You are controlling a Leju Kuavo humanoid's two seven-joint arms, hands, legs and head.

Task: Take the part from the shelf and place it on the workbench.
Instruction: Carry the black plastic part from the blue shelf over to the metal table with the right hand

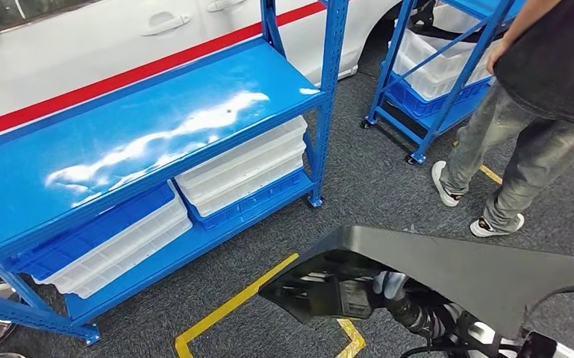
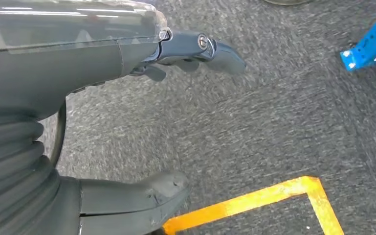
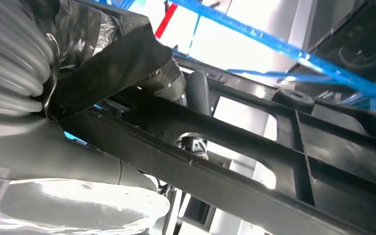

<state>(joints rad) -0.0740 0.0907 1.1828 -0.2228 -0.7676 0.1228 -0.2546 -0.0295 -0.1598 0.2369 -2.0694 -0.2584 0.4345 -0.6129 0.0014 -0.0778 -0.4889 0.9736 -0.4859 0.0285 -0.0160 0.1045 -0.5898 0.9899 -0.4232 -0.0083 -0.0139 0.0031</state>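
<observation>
The part (image 1: 448, 268) is a large flat black plastic panel with a ribbed underside, low at the right of the head view above the carpet. My right hand (image 1: 395, 294) grips it from beneath near its left end. In the right wrist view its dark fingers (image 3: 188, 90) wrap a bar of the part's frame (image 3: 254, 161). My left hand (image 2: 68, 68) hangs over the grey carpet, fingers and thumb spread apart, holding nothing. The blue shelf (image 1: 157, 112) stands to the left, its top board bare and glossy.
White trays (image 1: 246, 164) and a blue-and-white stack (image 1: 112, 246) sit on the shelf's lower level. A second blue wheeled shelf (image 1: 433, 112) holds a white bin (image 1: 437, 63). A person (image 1: 537, 97) stands at the right. Yellow floor tape (image 1: 231, 306) marks the carpet. A white car (image 1: 82, 45) is behind.
</observation>
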